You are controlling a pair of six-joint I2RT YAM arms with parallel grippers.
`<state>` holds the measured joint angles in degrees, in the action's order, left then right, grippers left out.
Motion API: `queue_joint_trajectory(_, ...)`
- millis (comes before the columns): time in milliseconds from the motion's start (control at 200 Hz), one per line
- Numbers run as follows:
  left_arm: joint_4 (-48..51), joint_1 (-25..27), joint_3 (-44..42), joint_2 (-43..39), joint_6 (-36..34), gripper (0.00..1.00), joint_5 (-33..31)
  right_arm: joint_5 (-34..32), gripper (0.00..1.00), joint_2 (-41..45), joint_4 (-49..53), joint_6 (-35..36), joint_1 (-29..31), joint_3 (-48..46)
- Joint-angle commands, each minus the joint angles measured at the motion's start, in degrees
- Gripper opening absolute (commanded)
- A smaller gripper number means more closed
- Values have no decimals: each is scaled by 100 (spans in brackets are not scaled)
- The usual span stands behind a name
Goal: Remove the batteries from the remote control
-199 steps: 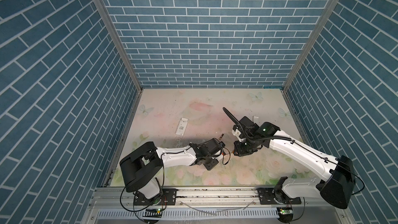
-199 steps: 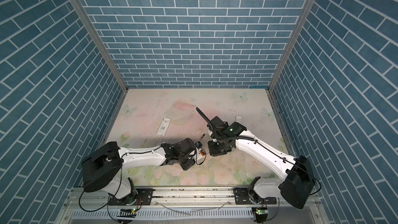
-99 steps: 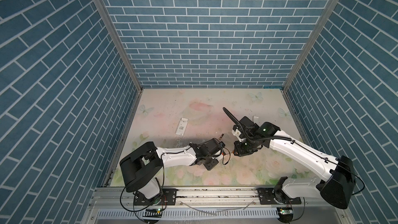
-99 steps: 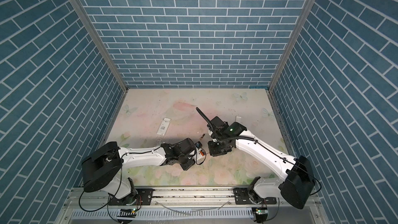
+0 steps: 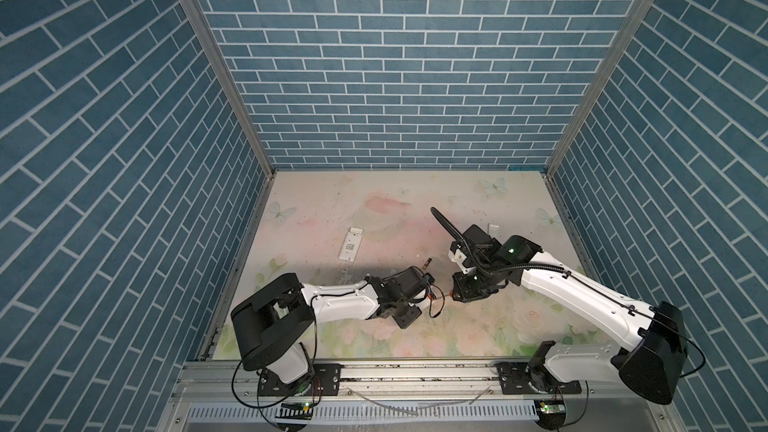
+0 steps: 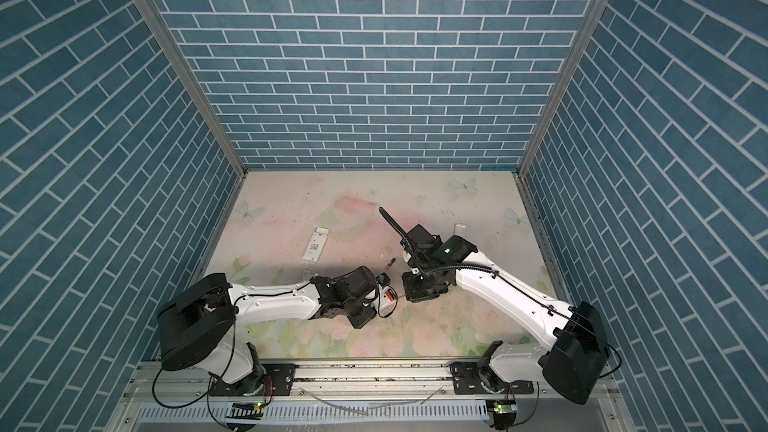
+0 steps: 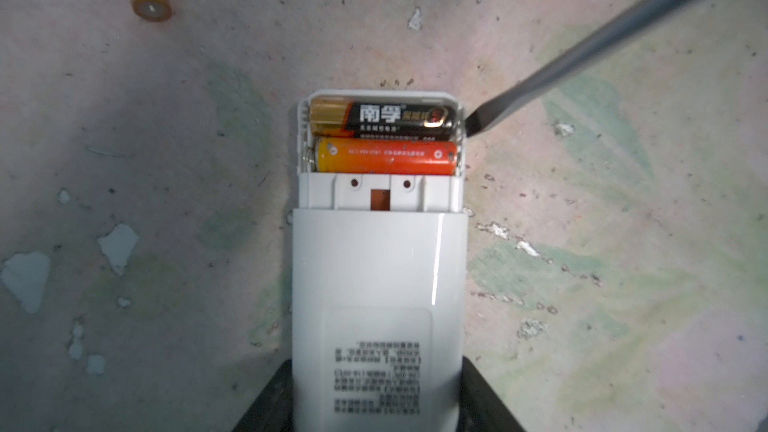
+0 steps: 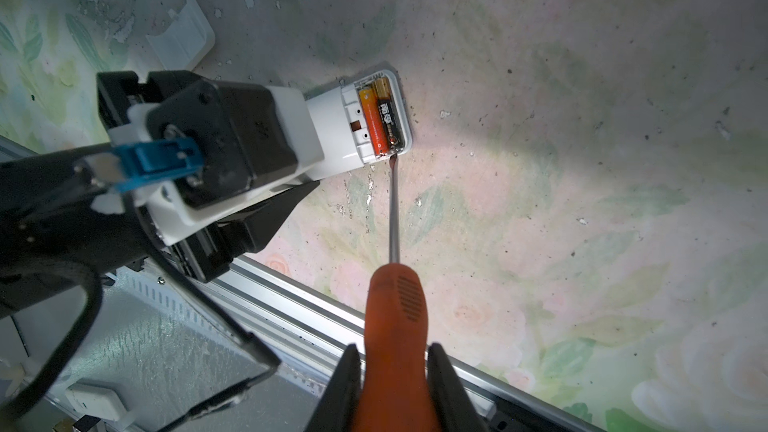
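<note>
My left gripper (image 7: 376, 392) is shut on the white remote control (image 7: 376, 276), which lies on the table with its battery bay open. Two batteries sit side by side in the bay: a black and gold one (image 7: 382, 119) at the end, and an orange one (image 7: 386, 156) beside it. My right gripper (image 8: 395, 371) is shut on the orange handle of a screwdriver (image 8: 395, 317). The screwdriver's flat tip (image 7: 473, 122) touches the bay's edge at the black battery's end. A third battery (image 5: 427, 261) lies loose on the table just beyond the remote.
A second white remote (image 5: 352, 245) lies farther back on the left. A small white cover (image 5: 493, 228) lies behind the right arm. In the right wrist view a white plastic piece (image 8: 183, 35) lies beyond the left gripper. The metal front rail (image 8: 291, 305) is close by.
</note>
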<state>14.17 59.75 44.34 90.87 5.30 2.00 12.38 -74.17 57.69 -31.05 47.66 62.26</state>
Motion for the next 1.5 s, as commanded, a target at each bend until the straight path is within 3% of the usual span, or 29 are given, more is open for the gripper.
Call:
queue_joint_trajectory(0, 235, -14, -65, 172, -5, 42, 283, -32, 0, 140, 224, 90, -29, -119)
queue_joint_trajectory(1055, 199, -10, -100, 150, -20, 41, 344, 115, 0, -150, -187, 160, -139, -15)
queue_joint_trajectory(1495, 182, -12, -96, 170, -26, 40, 371, 37, 0, -256, 98, 305, -162, 369)
